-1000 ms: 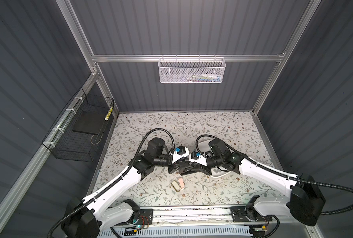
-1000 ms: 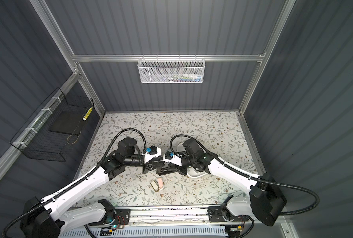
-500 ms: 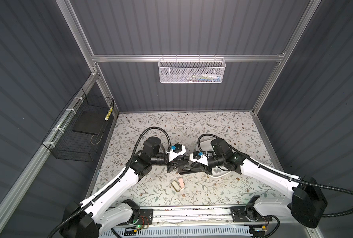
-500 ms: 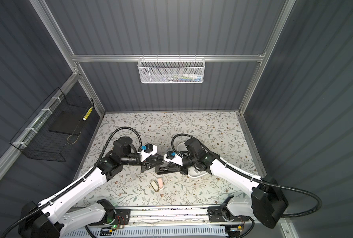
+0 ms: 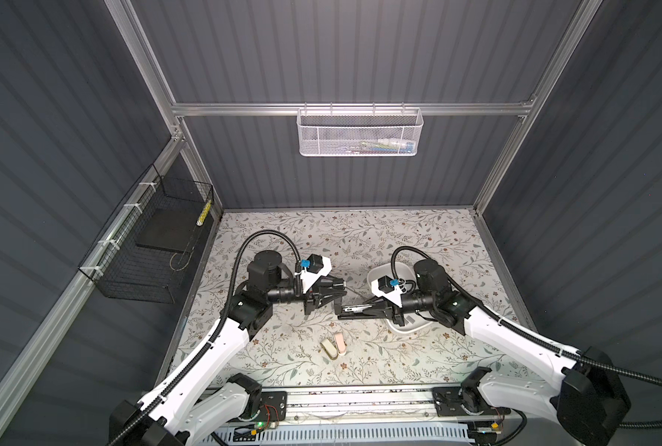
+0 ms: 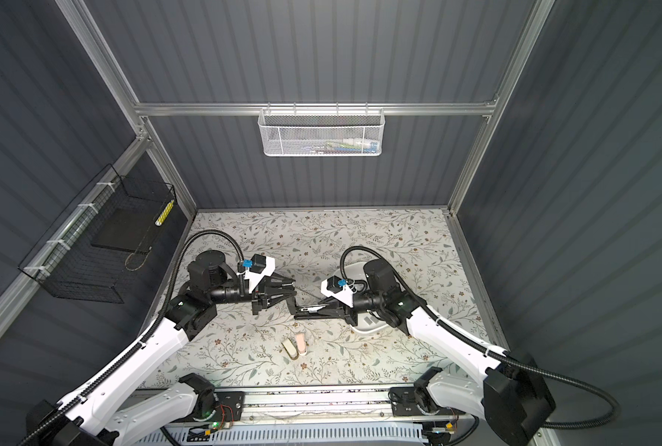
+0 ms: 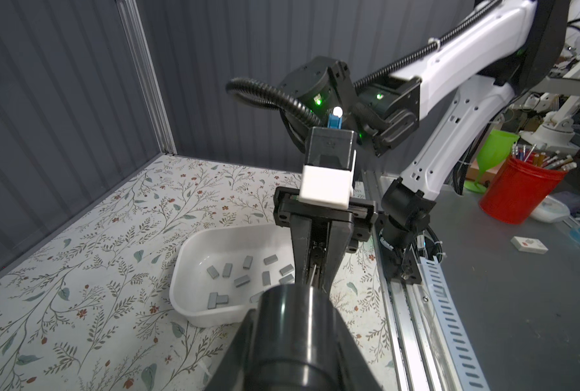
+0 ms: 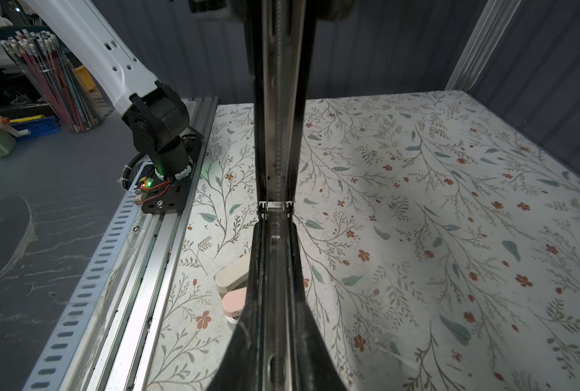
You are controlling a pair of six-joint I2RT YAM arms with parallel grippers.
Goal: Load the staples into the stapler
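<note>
Staples (image 7: pixel 241 280) lie loose in a white tray (image 7: pixel 210 318) on the right of the worktop (image 5: pixel 418 239), a dozen or so short grey strips scattered flat on its floor. None has been lifted out. The tray's walls keep the small strips from sliding off, and it sits right under the right arm.

The right pincer (image 5: pixel 340 312) is closed on a narrow black-and-metal bar held clear of the worktop and pointing left. The right wrist view shows an open metal channel with a spring running along it, so I take this bar for the stapler (image 8: pixel 276 243) with its magazine bared. The fingers press on the bar's two sides, which leaves the channel free, probably so that a strip can be laid in.

The left pincer (image 5: pixel 343 287) meets it, with its fingers closed around the other, black end of the opened stapler. In both top views a thin wire (image 5: pixel 356 294) runs slantwise between the two pincers. It may be the magazine's pusher rod pulled back to make room, but the frames do not settle that.

A beige piece (image 5: pixel 328 346) and a pink piece (image 5: pixel 340 343) lie side by side nearer the front, untouched.

With the right pincer holding the stapler, fetching a strip would likely fall to the left one, which would have to let go and reach across to the tray.
</note>
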